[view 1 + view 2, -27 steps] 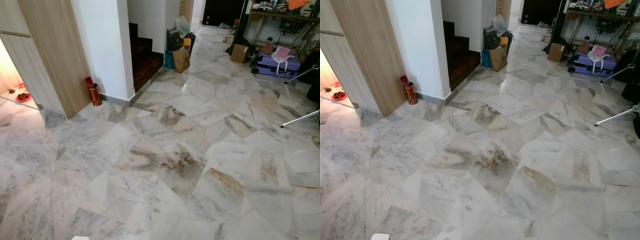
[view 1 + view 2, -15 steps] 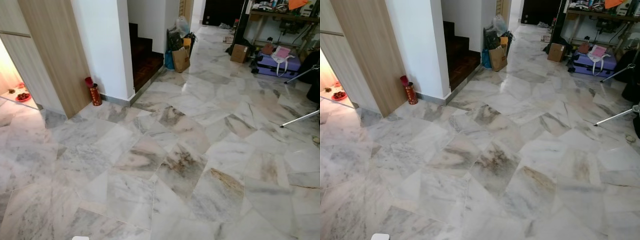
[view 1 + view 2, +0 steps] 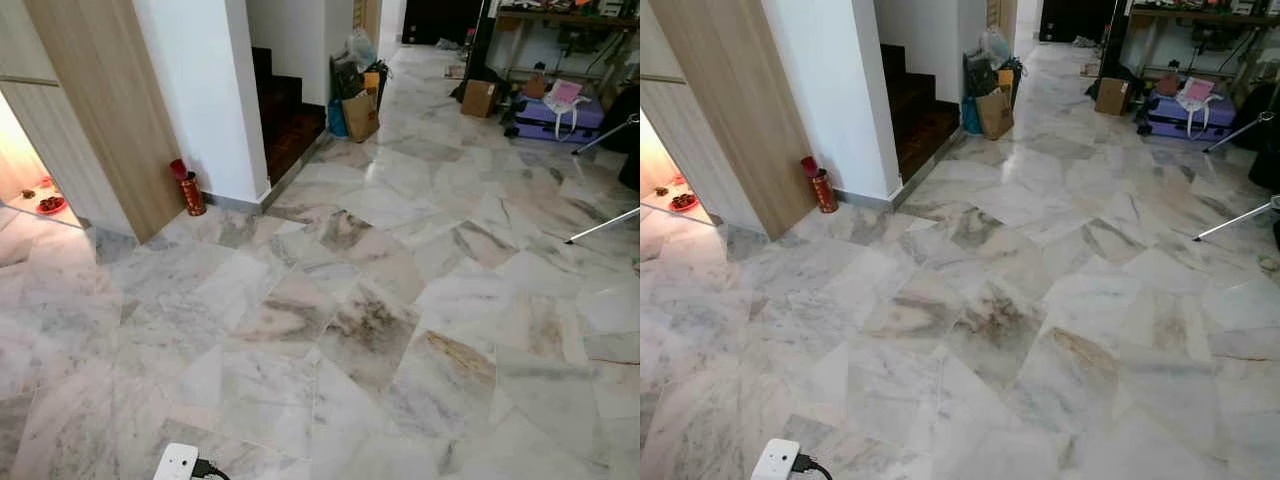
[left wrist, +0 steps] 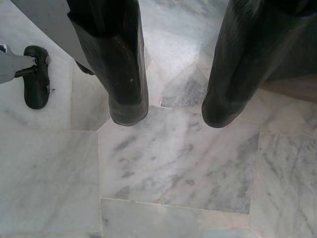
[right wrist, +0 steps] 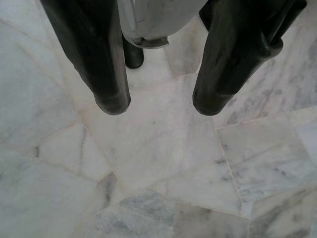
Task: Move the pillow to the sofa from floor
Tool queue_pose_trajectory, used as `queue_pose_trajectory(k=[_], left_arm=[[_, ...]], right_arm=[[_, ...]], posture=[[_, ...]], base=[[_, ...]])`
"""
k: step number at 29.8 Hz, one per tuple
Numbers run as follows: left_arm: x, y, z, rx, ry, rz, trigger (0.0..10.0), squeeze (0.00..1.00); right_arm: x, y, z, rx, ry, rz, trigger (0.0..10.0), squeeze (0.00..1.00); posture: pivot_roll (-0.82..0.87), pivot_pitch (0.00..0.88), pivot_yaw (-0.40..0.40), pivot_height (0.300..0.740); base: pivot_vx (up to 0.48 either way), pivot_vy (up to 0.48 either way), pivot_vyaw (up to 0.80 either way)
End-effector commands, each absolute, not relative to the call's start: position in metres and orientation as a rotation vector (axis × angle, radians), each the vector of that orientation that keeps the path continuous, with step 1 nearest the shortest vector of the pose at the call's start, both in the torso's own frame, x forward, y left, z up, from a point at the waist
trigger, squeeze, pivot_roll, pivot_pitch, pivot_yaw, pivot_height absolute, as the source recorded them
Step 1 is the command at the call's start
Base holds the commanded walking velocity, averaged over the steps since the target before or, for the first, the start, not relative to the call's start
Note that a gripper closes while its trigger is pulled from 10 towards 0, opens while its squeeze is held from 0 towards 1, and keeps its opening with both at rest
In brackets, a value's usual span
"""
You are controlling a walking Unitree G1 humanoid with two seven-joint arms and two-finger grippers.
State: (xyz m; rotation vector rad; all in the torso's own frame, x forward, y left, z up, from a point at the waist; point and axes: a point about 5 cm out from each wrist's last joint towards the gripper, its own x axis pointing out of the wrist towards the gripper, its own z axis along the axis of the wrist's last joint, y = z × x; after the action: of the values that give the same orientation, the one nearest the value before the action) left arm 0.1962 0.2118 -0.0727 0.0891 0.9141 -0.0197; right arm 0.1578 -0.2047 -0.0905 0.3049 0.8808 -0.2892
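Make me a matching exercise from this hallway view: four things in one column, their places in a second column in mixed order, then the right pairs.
Things:
1. red canister
2. purple suitcase
3. brown paper bag
4. white part of the robot's left arm

Places:
A. above the floor nearest the camera
B. at the foot of the white wall, by the wooden panel
C. far right, under the table
D. beside the dark stairs

Pairs: 1-B, 2-C, 3-D, 4-A

The floor (image 3: 400,300) is white marble veined grey, with brown and rust blotches; below the left gripper (image 4: 168,116), its black fingers (image 4: 124,74) apart, the slabs are pale grey-streaked; the suitcase (image 3: 555,115) is purple; the tin (image 3: 191,190) is red; the wall panel (image 3: 100,110) is light wood-grain.
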Motion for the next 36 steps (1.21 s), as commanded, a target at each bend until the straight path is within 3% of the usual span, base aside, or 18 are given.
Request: queue_pose_trajectory(k=[1,15,36], left_arm=[[0.192,0.215,-0.075,0.08,0.939,0.007,10.0,0.0],[0.173,0.201,-0.087,0.031,0.997,0.022,10.0,0.0],[0.163,0.209,-0.09,0.031,1.024,0.044,10.0,0.0]], right_arm=[[0.159,-0.202,-0.09,0.285,0.889,-0.255,10.0,0.0],[0.173,-0.21,-0.083,0.044,0.897,-0.044,10.0,0.0],[0.159,-0.207,-0.089,-0.04,0.94,0.004,10.0,0.0]], posture=[[-0.1,0.0,0.031,0.74],[-0.09,0.0,-0.013,0.74],[-0.07,0.024,-0.003,0.74]], base=[[0.0,0.0,0.0],[0.0,0.0,0.0],[0.0,0.0,0.78]])
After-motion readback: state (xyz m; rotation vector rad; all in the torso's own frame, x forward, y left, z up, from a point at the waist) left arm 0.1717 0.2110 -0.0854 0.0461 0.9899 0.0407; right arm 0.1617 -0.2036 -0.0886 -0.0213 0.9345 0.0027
